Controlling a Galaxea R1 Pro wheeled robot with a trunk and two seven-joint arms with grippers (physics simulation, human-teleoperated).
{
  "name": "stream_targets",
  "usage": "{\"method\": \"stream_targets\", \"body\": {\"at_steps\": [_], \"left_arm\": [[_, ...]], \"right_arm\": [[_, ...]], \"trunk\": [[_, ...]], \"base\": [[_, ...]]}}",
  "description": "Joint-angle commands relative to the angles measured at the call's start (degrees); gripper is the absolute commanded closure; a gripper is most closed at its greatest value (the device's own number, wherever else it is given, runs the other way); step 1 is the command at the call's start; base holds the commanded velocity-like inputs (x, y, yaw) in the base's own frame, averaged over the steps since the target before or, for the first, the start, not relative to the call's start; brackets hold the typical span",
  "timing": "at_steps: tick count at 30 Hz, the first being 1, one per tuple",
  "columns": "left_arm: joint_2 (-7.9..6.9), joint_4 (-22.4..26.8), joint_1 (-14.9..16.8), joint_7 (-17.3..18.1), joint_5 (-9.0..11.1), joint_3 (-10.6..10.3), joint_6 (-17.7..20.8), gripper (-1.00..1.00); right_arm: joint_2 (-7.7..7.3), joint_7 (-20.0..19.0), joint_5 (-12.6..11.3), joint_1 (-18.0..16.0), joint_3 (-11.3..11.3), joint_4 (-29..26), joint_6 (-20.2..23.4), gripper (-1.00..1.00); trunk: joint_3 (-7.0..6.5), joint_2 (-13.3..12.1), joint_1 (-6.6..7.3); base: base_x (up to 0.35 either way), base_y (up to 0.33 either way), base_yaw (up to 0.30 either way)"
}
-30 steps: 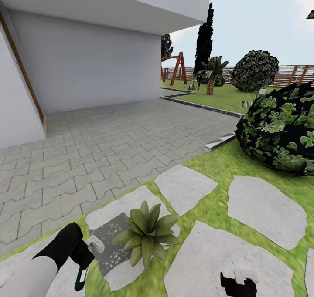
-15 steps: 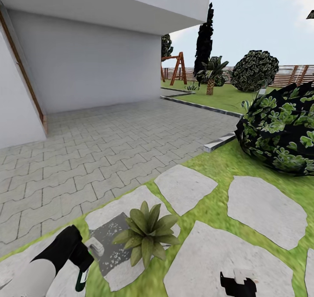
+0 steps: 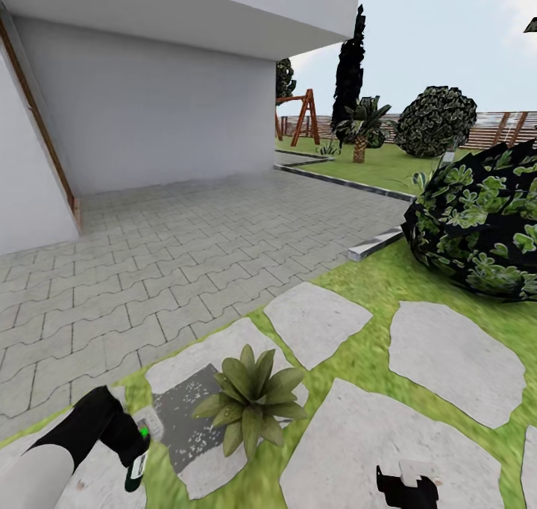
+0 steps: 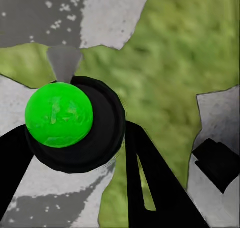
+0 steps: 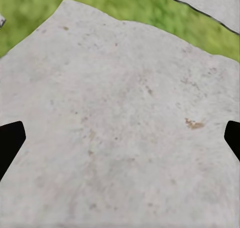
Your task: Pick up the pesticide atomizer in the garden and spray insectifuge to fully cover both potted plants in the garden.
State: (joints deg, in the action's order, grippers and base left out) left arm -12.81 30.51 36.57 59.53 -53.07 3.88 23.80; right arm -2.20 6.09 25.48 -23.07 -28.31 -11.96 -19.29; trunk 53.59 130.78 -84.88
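A potted plant (image 3: 252, 397), a low rosette of pointed green leaves, sits on a stepping stone (image 3: 224, 352) in the garden lawn. Beside it the stone carries a dark speckled wet patch (image 3: 179, 419). To the plant's left, my left gripper (image 3: 133, 443) is shut on the pesticide atomizer (image 3: 140, 449), whose pale head points toward the plant and whose dark green handle hangs down. In the left wrist view the atomizer (image 4: 70, 120) appears as a green cap in a black ring with a grey nozzle, between my black fingers (image 4: 150, 183). My right gripper (image 3: 406, 488) hangs open over another stone (image 5: 125, 128).
A big round ivy-like shrub (image 3: 477, 225) stands at the right on the grass. Grey brick paving (image 3: 186, 248) and the white house wall (image 3: 149, 106) lie ahead and left. A wooden swing frame (image 3: 300, 117), another shrub and a slat fence (image 3: 507, 128) are far back.
My left arm has drawn back toward the lower left with the atomizer, a little farther from the plant. The right gripper and the plant have stayed put.
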Motion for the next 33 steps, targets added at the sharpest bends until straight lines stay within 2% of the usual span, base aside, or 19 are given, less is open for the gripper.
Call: {"method": "stream_targets", "body": {"at_steps": [1,8,18,21,24,28,33], "left_arm": [[-0.07,0.1,0.0,0.5,-0.3,0.3,0.0,1.00],[0.20,0.1,-0.1,0.1,-0.2,0.3,-0.1,1.00],[0.62,-0.5,-0.1,-0.8,-0.2,0.5,-0.1,1.00],[0.29,-0.7,-0.1,-3.0,-0.2,0.4,-0.1,1.00],[0.13,-1.2,-0.2,-7.1,0.0,0.5,-0.1,1.00],[0.46,-4.8,-0.3,-12.3,0.0,0.6,-0.1,1.00],[0.56,-6.0,-0.3,-13.4,0.5,0.7,-0.2,1.00]], "right_arm": [[0.01,0.2,0.6,-0.1,-0.3,0.1,-0.2,-1.00],[0.01,0.2,0.5,0.0,-0.3,0.1,-0.2,-1.00],[0.01,0.2,0.5,0.0,-0.2,0.1,-0.2,-1.00],[0.01,0.2,0.5,-0.1,-0.2,0.1,-0.3,-1.00],[0.01,0.2,0.5,0.0,-0.2,0.1,-0.2,-1.00],[0.01,0.2,0.6,0.0,-0.2,0.1,-0.2,-1.00],[-0.08,0.2,0.6,0.0,-0.2,0.1,-0.2,-1.00]], "trunk": [[0.05,0.0,0.01],[0.05,0.0,0.01],[0.05,0.0,0.01],[0.05,0.0,0.01],[0.05,0.0,0.01],[0.05,0.0,0.01],[0.05,0.0,0.01]], "base": [[0.000,0.000,0.000],[0.000,0.000,-0.038],[0.083,0.057,-0.279],[0.007,0.009,-0.154],[0.002,0.002,-0.036],[0.000,0.000,-0.006],[0.000,0.000,0.000]]}}
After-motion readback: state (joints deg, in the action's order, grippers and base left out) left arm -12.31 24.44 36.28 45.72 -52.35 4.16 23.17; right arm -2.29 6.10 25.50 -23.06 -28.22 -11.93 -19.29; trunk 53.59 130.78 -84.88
